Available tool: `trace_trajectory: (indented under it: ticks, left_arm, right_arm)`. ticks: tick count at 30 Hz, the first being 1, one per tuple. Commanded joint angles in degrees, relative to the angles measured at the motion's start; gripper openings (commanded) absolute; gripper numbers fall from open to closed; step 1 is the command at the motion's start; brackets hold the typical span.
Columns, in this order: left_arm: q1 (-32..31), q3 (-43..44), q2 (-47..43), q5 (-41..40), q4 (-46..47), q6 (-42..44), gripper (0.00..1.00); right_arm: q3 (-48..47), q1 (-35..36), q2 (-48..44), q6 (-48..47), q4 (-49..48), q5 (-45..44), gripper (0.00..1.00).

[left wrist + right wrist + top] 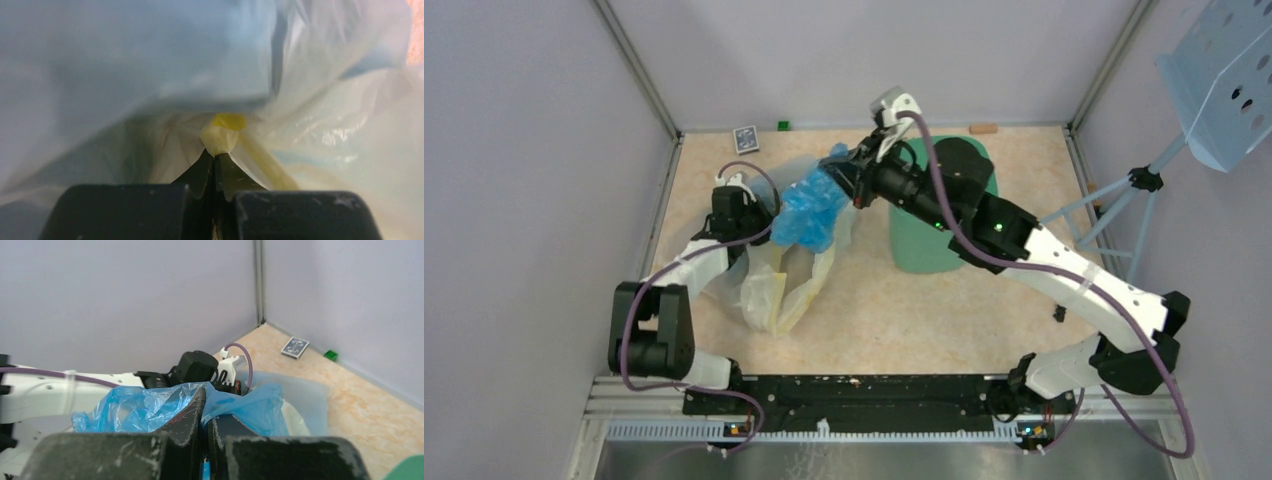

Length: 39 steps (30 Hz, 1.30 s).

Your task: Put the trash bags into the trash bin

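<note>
On the left, my left hand (216, 156) is pressed together on a small fold of the clear-and-yellowish sack (776, 290), which sprawls on the surface (894, 310) below and beside it. That pinch takes in very little film. If it slips, I judge the sack will trail along with whatever is pulled out of it. Just right of that hand, the blue trash bag (812, 210) is bunched up against the sack's upper edge, between my two hands. I cannot tell whether part of it is tucked inside the sack. If it is, a quick pull toward the right could drag both plastics together, or stretch and tear the thin blue film. My right hand (205, 412) is closed on a crinkled ridge of the blue bag, with most of the bag hanging loose beyond the fingers. A grip on so little of it may let the bag slide free halfway across. The loose bulk could also balloon and drape over the rim without going down inside. Furthest right stands the mint-green trash bin (924, 255), just a short way from the bag and partly under my own right forearm. The bin looks light, so swinging the arm back over it could nudge or tip it. A bag about as large as the opening would then catch on the edge and spill onto the surface.
</note>
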<state>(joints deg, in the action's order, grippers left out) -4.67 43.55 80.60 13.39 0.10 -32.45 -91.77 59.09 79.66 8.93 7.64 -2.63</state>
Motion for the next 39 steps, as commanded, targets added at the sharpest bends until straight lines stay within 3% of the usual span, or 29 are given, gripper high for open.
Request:
trace_trajectory:
  ticks: [1, 4, 11, 18, 28, 30, 34, 35, 37, 38, 39]
  left_arm:
    - [-0.2, 8.6, 7.6, 0.6, 9.3, -2.9, 0.00]
    - [-0.3, 17.4, 14.0, 1.8, 8.8, -3.8, 0.00]
    - [-0.7, 47.1, 27.5, 7.8, 1.7, -4.2, 0.00]
    - [-1.0, 71.4, 35.0, 6.1, -5.7, -0.6, 0.00]
    - [-0.2, 80.1, 36.1, 2.2, -7.1, 1.7, 0.00]
    - [-0.2, 80.1, 35.5, 4.2, -7.5, 2.4, 0.11]
    - [-0.3, 73.1, 30.8, 9.6, -7.0, 3.9, 0.50]
    - [-0.4, 70.2, 28.9, 10.5, -6.6, 4.2, 0.59]
    - [-1.1, 62.6, 23.7, 9.6, -6.7, 5.2, 0.80]
    - [-1.6, 59.6, 20.1, 8.8, -6.7, 6.3, 0.92]
    - [-2.3, 56.3, 17.0, 7.9, -6.8, 7.6, 0.98]
  right_arm:
    - [-1.6, -0.6, -5.8, -1.1, 4.6, -5.1, 0.00]
    - [-0.1, -0.6, -9.3, -0.7, 6.3, -6.2, 0.00]
    - [9.0, -0.6, -15.9, 2.6, 9.3, -5.9, 0.00]
    - [14.6, -0.6, -18.7, 5.3, 11.5, -5.7, 0.00]
    - [23.8, -0.6, -15.8, 12.6, 8.5, 5.1, 0.00]
    - [27.5, -0.6, -16.8, 14.3, 8.0, 3.2, 0.00]
    - [34.2, -0.6, -19.3, 16.6, 8.4, -3.8, 0.00]
    - [35.2, -0.6, -19.7, 17.0, 9.5, -5.4, 0.08]
    - [36.5, -0.7, -19.7, 17.9, 12.7, -9.0, 0.46]
    - [36.8, -0.7, -19.8, 18.3, 15.4, -11.3, 0.58]
    - [36.8, -0.9, -19.9, 18.7, 17.3, -13.8, 0.61]
